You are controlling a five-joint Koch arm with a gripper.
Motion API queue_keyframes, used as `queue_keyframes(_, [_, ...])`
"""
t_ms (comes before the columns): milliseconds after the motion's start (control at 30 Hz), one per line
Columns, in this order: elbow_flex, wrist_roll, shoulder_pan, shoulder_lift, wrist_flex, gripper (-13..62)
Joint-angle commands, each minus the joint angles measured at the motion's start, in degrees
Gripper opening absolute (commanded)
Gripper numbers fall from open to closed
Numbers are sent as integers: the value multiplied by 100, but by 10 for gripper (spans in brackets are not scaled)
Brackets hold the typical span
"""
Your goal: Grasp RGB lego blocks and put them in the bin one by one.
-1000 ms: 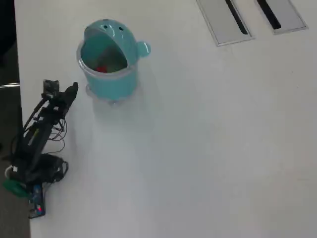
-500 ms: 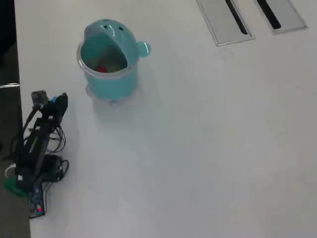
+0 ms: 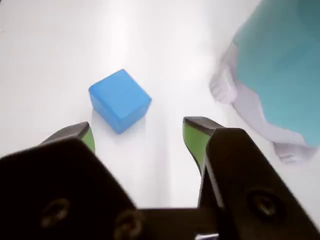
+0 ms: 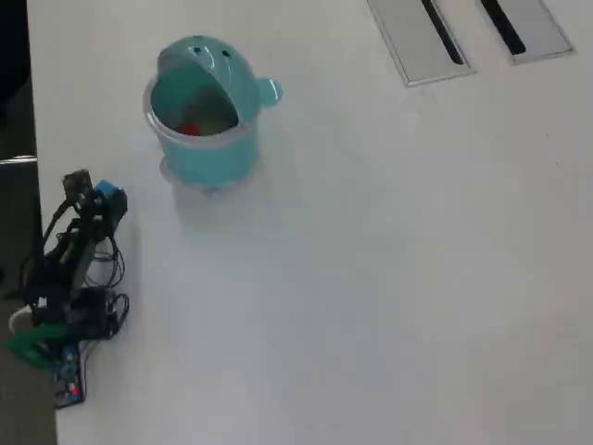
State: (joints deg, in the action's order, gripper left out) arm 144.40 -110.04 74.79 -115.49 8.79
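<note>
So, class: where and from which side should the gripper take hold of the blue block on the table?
Probably from above, closing on two opposite flat sides of the blue block. It sits skewed to the open gripper, so the wrist should turn to square the pads to those faces.

A plain white surface (image 4: 389, 278) fills nearly the whole overhead view. At its top right edge, two grey rectangular panels (image 4: 422, 39) with dark slots lie side by side, set at a slant. A dark strip of floor (image 4: 14, 111) runs along the left edge beyond the surface.
</note>
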Motion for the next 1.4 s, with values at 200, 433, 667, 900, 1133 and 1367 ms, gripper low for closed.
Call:
queue_keyframes(200, [-1134, -70, 167, 1011, -88, 323])
queue_keyframes(433, [-1441, -70, 158, 1679, -264, 323])
queue_keyframes(667, [-1687, -70, 167, 2268, -483, 323])
queue_keyframes(900, [-1828, 0, 141, 2628, -712, 271])
queue_keyframes(1133, [-1951, 158, 211, 2443, -545, 194])
queue_keyframes(1367, [-1925, 185, 158, 1819, -158, 193])
